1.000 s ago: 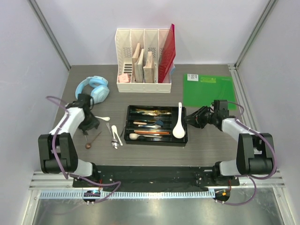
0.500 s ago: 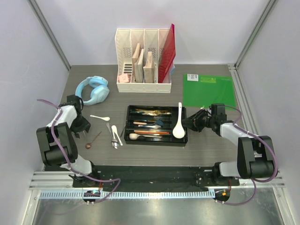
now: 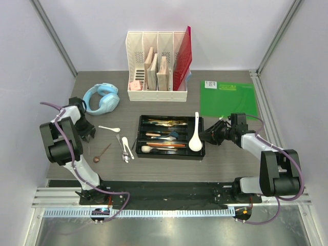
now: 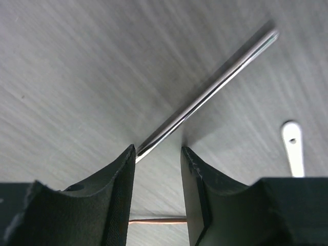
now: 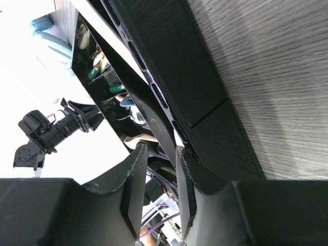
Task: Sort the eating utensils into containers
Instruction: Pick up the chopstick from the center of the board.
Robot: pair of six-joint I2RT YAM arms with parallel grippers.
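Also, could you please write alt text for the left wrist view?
Black jaws of the left gripper stand apart over a grey table, a thin silver utensil handle slanting up-right from beside the left one; a white spoon handle lies at right.

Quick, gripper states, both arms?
Left gripper: open, straddling the end of the silver utensil, not clamped.
Right gripper: part open at the black tray, astride its wall.

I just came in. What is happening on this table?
Two arms are sorting cutlery into the black tray, which already holds several pieces. The left end effector is open around the end of a thin silver utensil. The right end effector straddles the tray's right wall; whether it grips is unclear. A few spoons lie beside the tray.
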